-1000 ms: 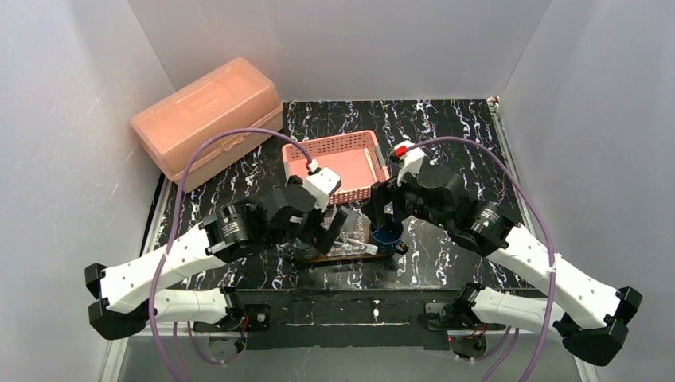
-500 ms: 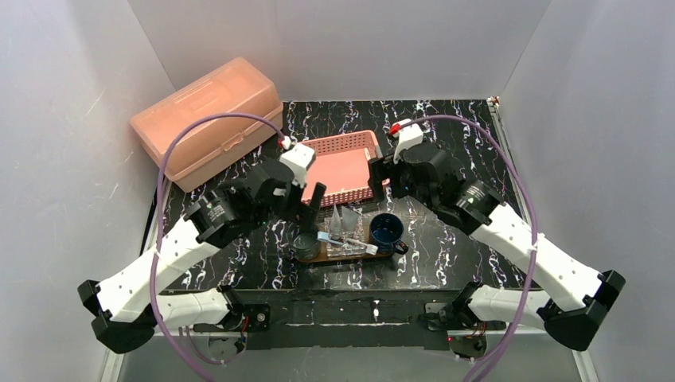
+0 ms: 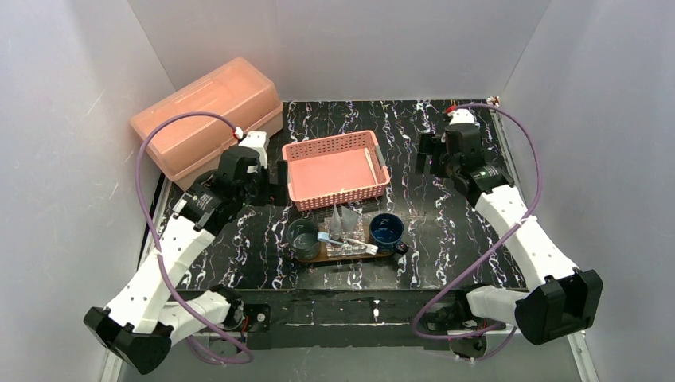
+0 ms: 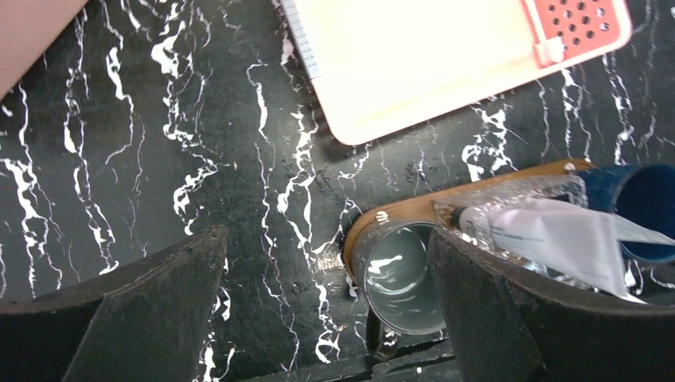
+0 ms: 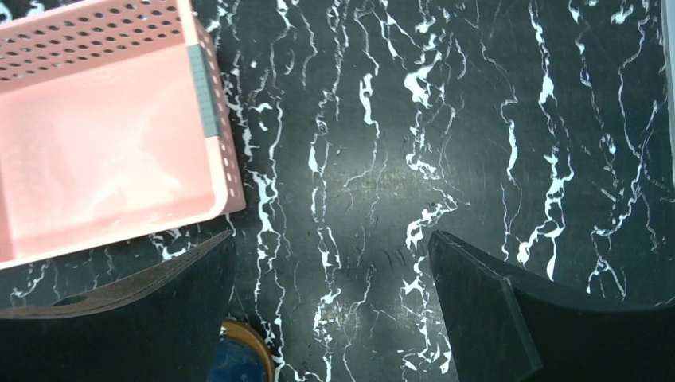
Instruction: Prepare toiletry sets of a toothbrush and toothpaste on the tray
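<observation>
tray (image 3: 350, 256): lies on the table (image 3: 470, 231) near its front edge, between the two arms. a grey cup (image 3: 303, 237) stands at its left end and a blue cup (image 3: 386, 229) at its right. between the cups, two silvery tubes (image 3: 342, 221) stand tilted on their ends, and two toothbrushes, one blue and one white, lie flat across the board in front of them. something clear and crinkled sits around the tubes; what it is cannot be told.

pink basket (image 3: 336, 169): just behind the tray, apart from it. a salmon lidded box (image 3: 207, 119) sits at the far left.

left pincer (image 4: 325, 239): jaws wide, holding nothing, above the table left of the basket. right pincer (image 5: 330, 239): jaws wide, holding nothing, over bare table right of the basket. both are well apart from the tray.

assessment: placement looks close to finished.

risks:
- the tilted tubes look unsteady; a brush from a finger or a cable on any fresh approach could tip them off the board.
- the grey cup sits right at the tray's rim and could slide off if the board is nudged.
</observation>
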Controlling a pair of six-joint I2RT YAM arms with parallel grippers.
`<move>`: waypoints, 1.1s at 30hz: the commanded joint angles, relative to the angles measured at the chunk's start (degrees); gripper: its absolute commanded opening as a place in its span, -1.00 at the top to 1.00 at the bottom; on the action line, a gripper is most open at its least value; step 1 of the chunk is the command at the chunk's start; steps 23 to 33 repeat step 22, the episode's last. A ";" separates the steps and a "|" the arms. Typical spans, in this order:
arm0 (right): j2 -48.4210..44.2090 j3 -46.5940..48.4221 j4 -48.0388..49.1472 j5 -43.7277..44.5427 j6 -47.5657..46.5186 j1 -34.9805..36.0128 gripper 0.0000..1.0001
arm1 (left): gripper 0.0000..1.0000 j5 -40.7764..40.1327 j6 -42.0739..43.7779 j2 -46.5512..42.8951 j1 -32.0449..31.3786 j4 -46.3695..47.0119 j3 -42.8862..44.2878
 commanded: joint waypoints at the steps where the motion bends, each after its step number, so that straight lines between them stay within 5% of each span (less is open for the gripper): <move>1: -3.27 -3.61 4.84 0.20 3.35 -1.89 -0.97 | -0.97 1.28 -2.35 -2.34 4.97 2.87 -5.10; 13: -8.55 -4.81 4.32 4.15 4.04 -2.01 -0.97 | -0.97 -0.58 -2.06 -9.21 6.00 8.87 -12.83; 33: -9.60 -4.40 3.57 3.16 2.83 -2.01 -0.97 | -0.97 0.57 -1.37 -8.95 6.00 9.14 -13.11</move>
